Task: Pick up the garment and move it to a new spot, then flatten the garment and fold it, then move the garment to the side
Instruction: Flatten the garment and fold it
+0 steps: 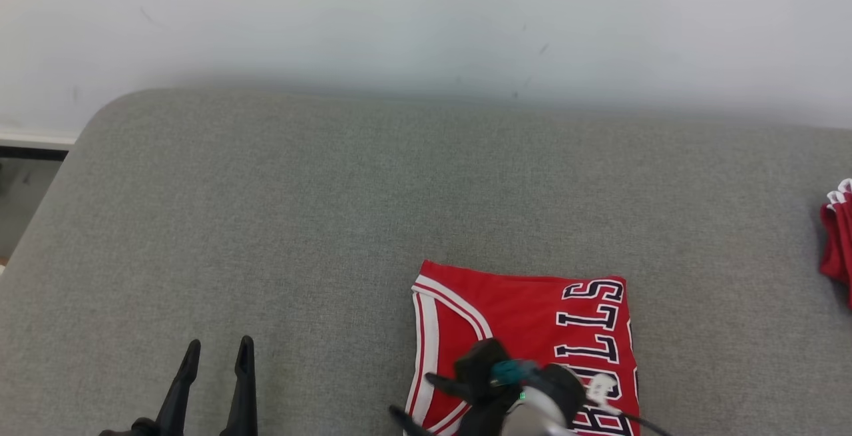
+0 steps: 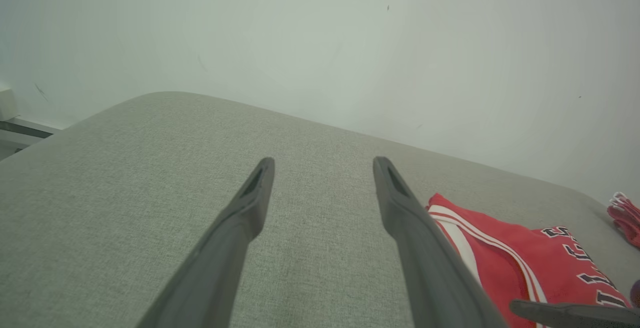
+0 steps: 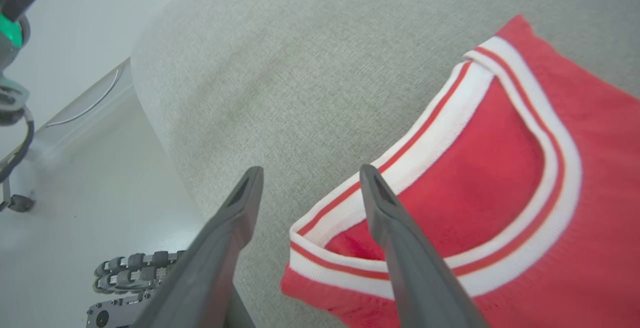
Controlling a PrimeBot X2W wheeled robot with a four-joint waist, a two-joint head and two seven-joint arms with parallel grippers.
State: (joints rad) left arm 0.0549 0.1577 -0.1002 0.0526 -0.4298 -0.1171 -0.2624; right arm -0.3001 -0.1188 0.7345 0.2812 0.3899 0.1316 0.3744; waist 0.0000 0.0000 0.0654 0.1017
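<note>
Head view shows a grey upholstered cushion (image 1: 299, 223) with the folded red jersey (image 1: 532, 316) lying flat near its front edge, right of centre. Another red garment (image 1: 840, 236) sits at the far right. The right gripper (image 1: 413, 396) is over the jersey's left edge, jaws apart and empty. The left gripper (image 1: 219, 344) is well apart from it, jaws also apart.
</note>
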